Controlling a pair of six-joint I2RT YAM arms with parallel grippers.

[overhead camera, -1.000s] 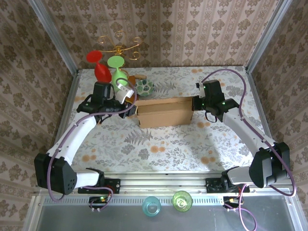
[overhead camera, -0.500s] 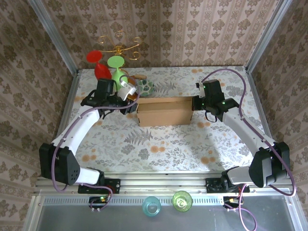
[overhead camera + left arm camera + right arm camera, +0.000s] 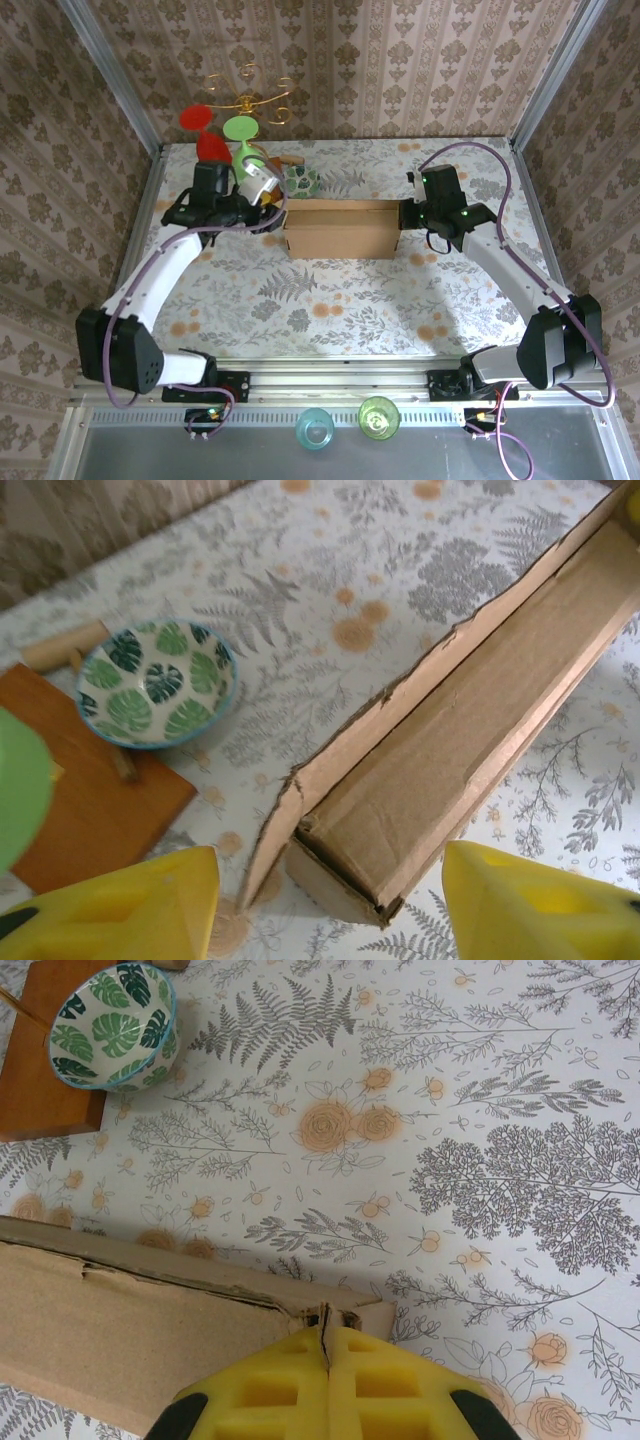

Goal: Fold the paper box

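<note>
Abutting paper box (image 3: 130,1330) end, right claw (image 3: 326,1348)

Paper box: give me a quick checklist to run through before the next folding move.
1. Right gripper shut on the paper box at its end: ok, it appears to pinch the cardboard.
2. Left gripper open, straddling the other end without touching it: ok.
3. Long flap folded down: not ok, it stands up with a ragged edge.
4. Bowl and wooden board apart from the box: ok.
5. End tabs tucked in: cannot tell.
</note>
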